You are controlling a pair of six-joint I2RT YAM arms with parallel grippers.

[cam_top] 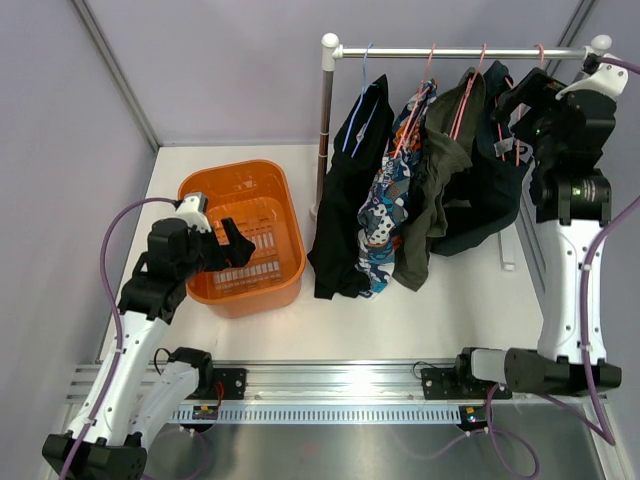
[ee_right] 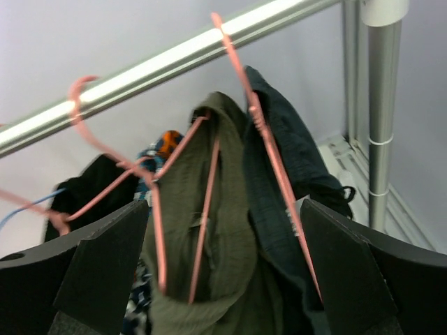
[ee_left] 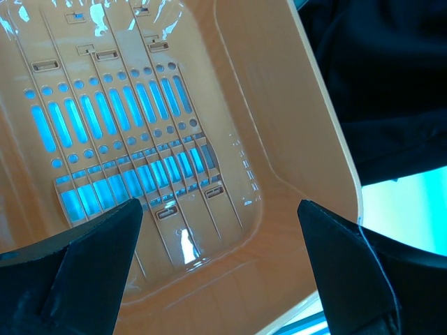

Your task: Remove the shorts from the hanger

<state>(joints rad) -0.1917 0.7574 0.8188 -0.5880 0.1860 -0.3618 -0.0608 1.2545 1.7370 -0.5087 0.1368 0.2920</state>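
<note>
Four shorts hang on hangers from a metal rail [cam_top: 460, 52]: black on a light-blue hanger [cam_top: 350, 190], blue-white-orange patterned [cam_top: 385, 215], olive green [cam_top: 432, 200] and dark navy [cam_top: 485, 195]. My right gripper [cam_top: 508, 108] is open, high up by the rail's right end, right next to the navy shorts. In the right wrist view the gripper [ee_right: 223, 230] faces the olive shorts [ee_right: 209, 237] and the navy shorts [ee_right: 286, 174] on pink hangers [ee_right: 272, 160], holding nothing. My left gripper [cam_top: 236, 243] is open and empty over the orange basket [cam_top: 290, 215].
The left wrist view has the open gripper [ee_left: 218, 209] above the basket's slotted floor [ee_left: 105, 139], with the black shorts' hem [ee_left: 377, 84] at the upper right. The rail's left post [cam_top: 324, 130] stands between basket and shorts. Grey walls enclose the table.
</note>
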